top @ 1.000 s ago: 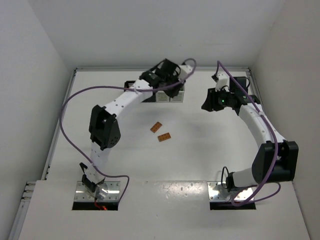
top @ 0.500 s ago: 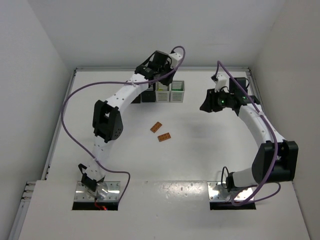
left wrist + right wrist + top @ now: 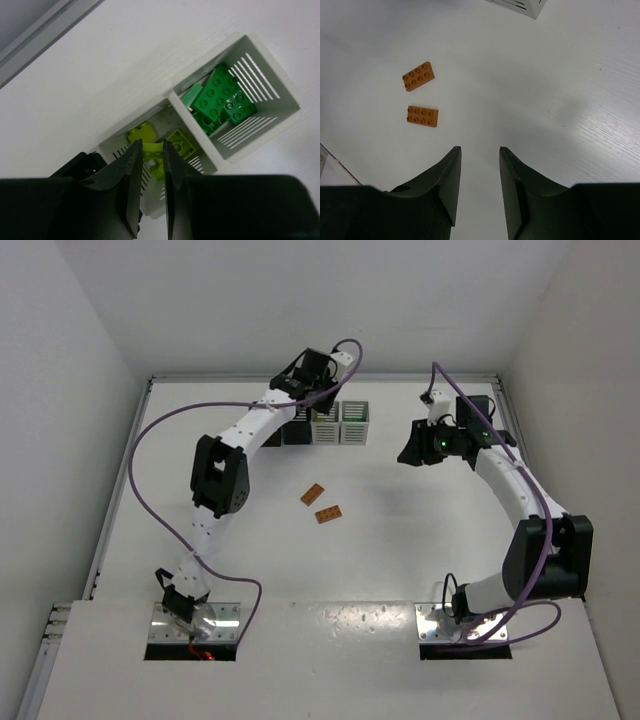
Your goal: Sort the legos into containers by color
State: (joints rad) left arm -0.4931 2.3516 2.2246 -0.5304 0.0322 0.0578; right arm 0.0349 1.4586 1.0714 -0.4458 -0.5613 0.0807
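Two orange legos (image 3: 313, 494) (image 3: 328, 513) lie flat mid-table; the right wrist view shows them too (image 3: 418, 76) (image 3: 422, 115). My right gripper (image 3: 480, 148) hangs open over bare table to the right of them, nothing between its fingers. At the far edge stand the containers in a row. One white bin (image 3: 260, 75) holds green legos (image 3: 222, 97). The neighbouring white bin (image 3: 120, 145) holds yellow-green legos (image 3: 181, 142). My left gripper (image 3: 152, 145) hovers over that bin, shut on a yellow-green lego (image 3: 151, 148).
A black bin (image 3: 296, 430) sits left of the two white ones (image 3: 325, 425) (image 3: 354, 423). White walls enclose the table at the back and on both sides. A purple cable trails from each arm. A white bin's corner (image 3: 525, 5) shows at the top of the right wrist view.
My left wrist has swung left and back along the bin row, uncovering the two white bins. The right arm has hardly moved.
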